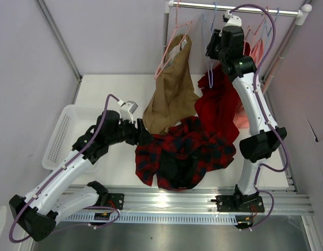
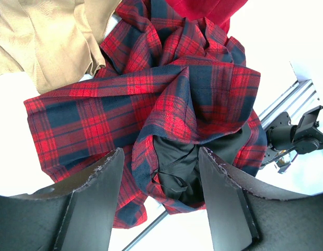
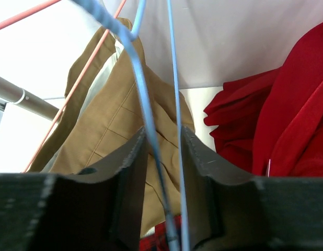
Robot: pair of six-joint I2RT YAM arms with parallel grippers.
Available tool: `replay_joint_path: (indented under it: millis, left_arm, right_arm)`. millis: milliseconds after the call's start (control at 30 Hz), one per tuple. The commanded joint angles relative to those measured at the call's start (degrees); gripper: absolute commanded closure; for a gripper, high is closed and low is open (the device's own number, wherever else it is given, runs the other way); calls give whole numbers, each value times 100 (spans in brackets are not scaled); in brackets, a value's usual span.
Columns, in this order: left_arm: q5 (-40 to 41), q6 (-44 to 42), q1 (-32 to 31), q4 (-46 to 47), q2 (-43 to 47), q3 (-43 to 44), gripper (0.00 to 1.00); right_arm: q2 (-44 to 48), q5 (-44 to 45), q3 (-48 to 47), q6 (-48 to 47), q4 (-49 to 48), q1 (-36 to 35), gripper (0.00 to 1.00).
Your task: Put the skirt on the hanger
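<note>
The plaid skirt (image 1: 187,151) (image 2: 166,89) lies crumpled on the table near the front edge, its black lining showing. My left gripper (image 1: 142,133) (image 2: 160,157) hovers open at the skirt's left side, its fingers straddling a fold with the lining but not touching it. My right gripper (image 1: 212,48) (image 3: 163,130) is raised at the clothes rail. Its jaws stand narrowly open with two wires of the light-blue hanger (image 3: 151,136) running between them, one wire close to each finger.
A tan garment (image 1: 172,94) hangs from a pink hanger (image 1: 172,47) on the rail (image 1: 240,6). A plain red garment (image 1: 219,104) drapes beside it onto the table. A white basket (image 1: 65,136) sits at the left.
</note>
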State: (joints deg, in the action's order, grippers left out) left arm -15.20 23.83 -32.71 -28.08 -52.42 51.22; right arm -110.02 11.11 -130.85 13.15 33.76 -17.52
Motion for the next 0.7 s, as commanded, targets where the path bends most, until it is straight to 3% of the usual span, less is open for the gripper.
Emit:
replay_joint_path:
  millis: [0, 533, 600, 667]
  left_arm:
    - [0, -125, 36, 30, 136, 19, 36]
    - [79, -204, 36, -128, 189, 142, 36]
    - [70, -213, 28, -137, 180, 143, 36]
    - [79, -221, 28, -154, 197, 160, 36]
  right_arm:
    - [-20, -92, -266, -111, -273, 20, 66]
    - [-28, -4, -345, -268, -423, 12, 72]
    - [-64, -21, -415, -269, -405, 20, 78]
    - [-99, -48, -476, -304, -396, 38, 90]
